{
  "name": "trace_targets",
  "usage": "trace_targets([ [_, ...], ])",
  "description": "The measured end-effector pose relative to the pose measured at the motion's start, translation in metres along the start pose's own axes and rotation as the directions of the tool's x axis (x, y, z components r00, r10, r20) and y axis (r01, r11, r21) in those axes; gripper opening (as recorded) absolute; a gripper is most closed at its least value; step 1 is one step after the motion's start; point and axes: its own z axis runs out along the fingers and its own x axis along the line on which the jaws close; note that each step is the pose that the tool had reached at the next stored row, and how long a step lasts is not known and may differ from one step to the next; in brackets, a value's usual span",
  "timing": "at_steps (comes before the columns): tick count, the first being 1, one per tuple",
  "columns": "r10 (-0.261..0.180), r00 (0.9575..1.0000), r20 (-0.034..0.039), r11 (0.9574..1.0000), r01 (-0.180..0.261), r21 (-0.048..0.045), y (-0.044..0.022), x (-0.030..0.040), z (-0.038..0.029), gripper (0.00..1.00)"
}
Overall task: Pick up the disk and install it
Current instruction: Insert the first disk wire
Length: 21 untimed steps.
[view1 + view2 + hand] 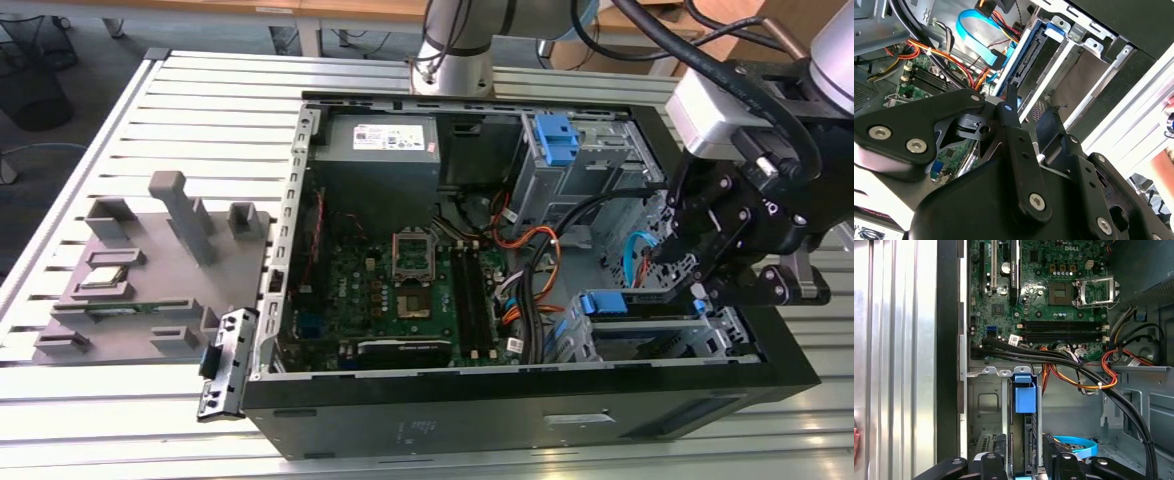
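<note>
One opened machine, tallied piece by piece.
One computer case [534, 400] on the surface [200, 90], holding one motherboard [400, 290], one grey power-supply box [380, 150], one disk [625, 303] and one bare blue bracket [555, 138]; beside it one grey fixture block [174, 280]; one robot arm [461, 40].

In the first wrist view the disk [1024, 399] sits edge-on to me, its flat faces hidden. My gripper's fingers stand either side of its near end, and the view's edge cuts my gripper's body off.

In the exterior view, slatted metal table [200, 100] carries open computer case [534, 400] at three o'clock, grey fixture tray [234, 270] at nine
</note>
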Motion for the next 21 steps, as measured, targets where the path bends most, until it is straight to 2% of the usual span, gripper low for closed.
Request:
trace_targets([
  [7, 0.000, 1.0000, 0.0001, 1.0000, 0.000, -0.0001, -0.0007, -0.0104, 0.0008, 0.42],
  [21, -0.001, 1.0000, 0.0013, 1.0000, 0.001, -0.0001, -0.0186, -0.0182, 0.0018, 0.42],
])
